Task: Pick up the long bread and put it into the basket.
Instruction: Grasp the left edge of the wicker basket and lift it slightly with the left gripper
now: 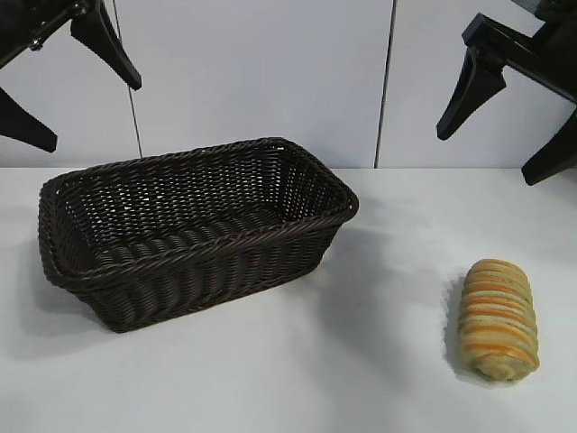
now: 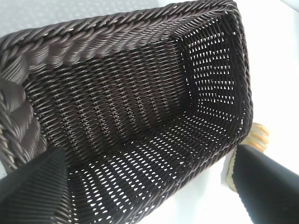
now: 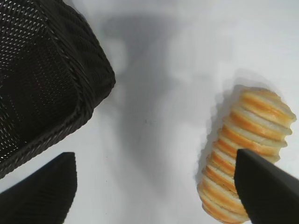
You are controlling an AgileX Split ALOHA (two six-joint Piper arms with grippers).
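Observation:
The long bread point(image 1: 498, 318), a golden-tan ridged loaf striped orange and pale yellow, lies on the white table at the front right. It also shows in the right wrist view point(image 3: 243, 149) and as a sliver in the left wrist view point(image 2: 258, 136). The dark brown wicker basket point(image 1: 194, 248) stands on the table's left half, with nothing in it point(image 2: 140, 121). My right gripper point(image 1: 505, 126) is open and empty, high above the table behind the bread. My left gripper point(image 1: 77, 81) is open and empty, high over the basket's back left.
A white wall with vertical panel seams rises behind the table. White tabletop point(image 1: 388, 271) lies between the basket and the bread. The basket's corner shows in the right wrist view point(image 3: 88, 88).

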